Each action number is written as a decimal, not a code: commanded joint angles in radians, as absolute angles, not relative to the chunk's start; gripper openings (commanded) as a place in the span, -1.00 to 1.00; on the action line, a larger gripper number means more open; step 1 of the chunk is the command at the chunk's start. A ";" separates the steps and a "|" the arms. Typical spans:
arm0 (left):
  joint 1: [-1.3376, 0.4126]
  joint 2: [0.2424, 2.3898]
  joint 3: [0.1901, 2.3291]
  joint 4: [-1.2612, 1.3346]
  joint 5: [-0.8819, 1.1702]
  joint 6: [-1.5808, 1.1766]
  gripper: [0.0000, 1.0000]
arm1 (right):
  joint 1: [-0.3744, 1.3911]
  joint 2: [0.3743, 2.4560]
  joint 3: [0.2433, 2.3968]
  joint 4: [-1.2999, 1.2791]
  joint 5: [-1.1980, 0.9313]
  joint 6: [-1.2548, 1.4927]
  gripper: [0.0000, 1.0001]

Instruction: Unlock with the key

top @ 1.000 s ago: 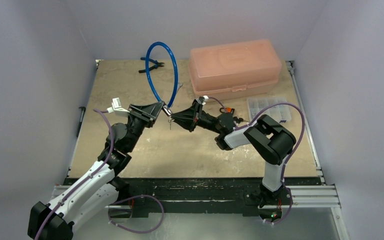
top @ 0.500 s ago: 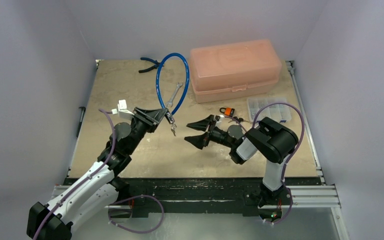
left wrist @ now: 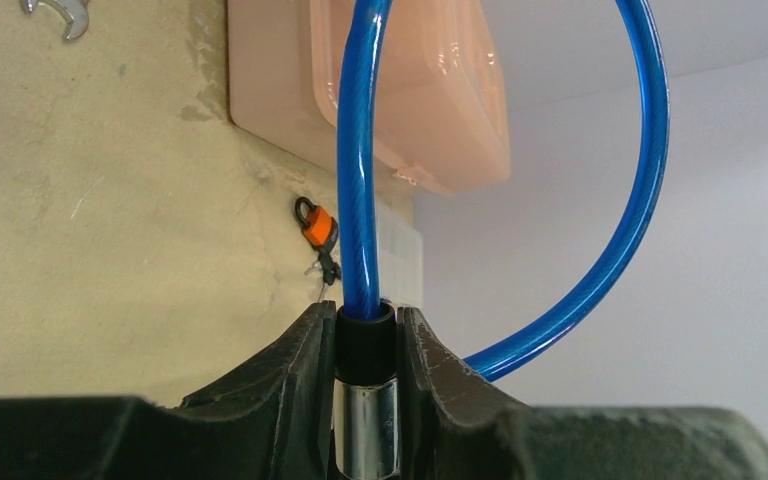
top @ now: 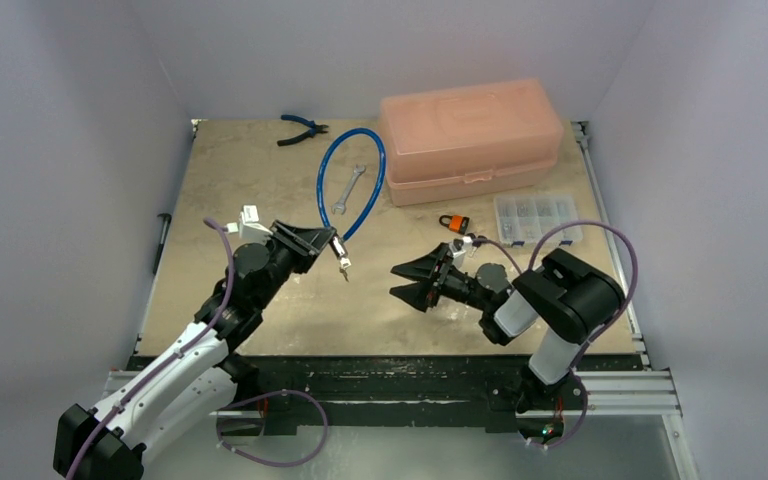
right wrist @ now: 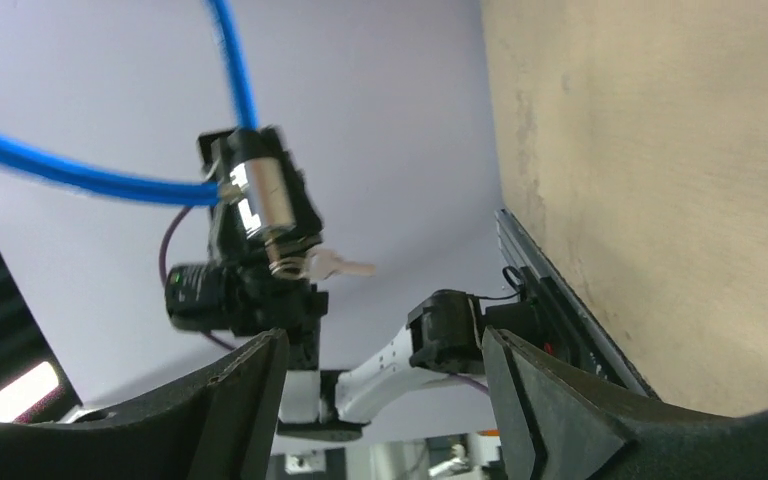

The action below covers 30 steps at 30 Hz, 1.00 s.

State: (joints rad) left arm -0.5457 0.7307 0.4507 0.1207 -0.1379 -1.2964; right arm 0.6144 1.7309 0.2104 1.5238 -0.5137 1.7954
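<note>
The blue plastic-coated cable lock (left wrist: 359, 160) is hanging in the air over the left-centre of the tan wooden table (top: 260, 180), with its loop rising up and away from the arm holding it. The left gripper (left wrist: 367, 320) is clamping the lock where the black sleeve meets the shiny metal cylinder (left wrist: 367, 440), one finger pressing on each side. A small silver key (right wrist: 335, 265) is sticking out of the end of that cylinder (the right wrist view is showing it plainly, though a little blurred).

The right gripper (top: 408, 280) is sitting to the right of the key and well apart from it. It is pointing left towards the lock, its jaws are spread wide, and it is holding nothing.

In the top view, a flat steel spanner (top: 345, 190) is lying on the table and showing through the blue loop. A small orange padlock (top: 452, 222) is resting just behind the right gripper, near the front of the translucent pink plastic box (top: 470, 130). A clear compartment organiser (top: 535, 215) is lying to the padlock's right, and blue-handled pliers (top: 302, 128) are lying at the far edge.
</note>
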 commanded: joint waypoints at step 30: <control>-0.549 0.782 0.399 0.035 -0.118 -1.214 -1.00 | 0.642 0.991 0.509 0.277 -0.180 0.950 0.86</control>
State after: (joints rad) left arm -0.5457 0.7647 0.4095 -0.0418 -0.1333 -1.2385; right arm 0.6312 0.9894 0.5137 0.2024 -0.1600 0.9165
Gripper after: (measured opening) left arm 0.268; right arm 0.938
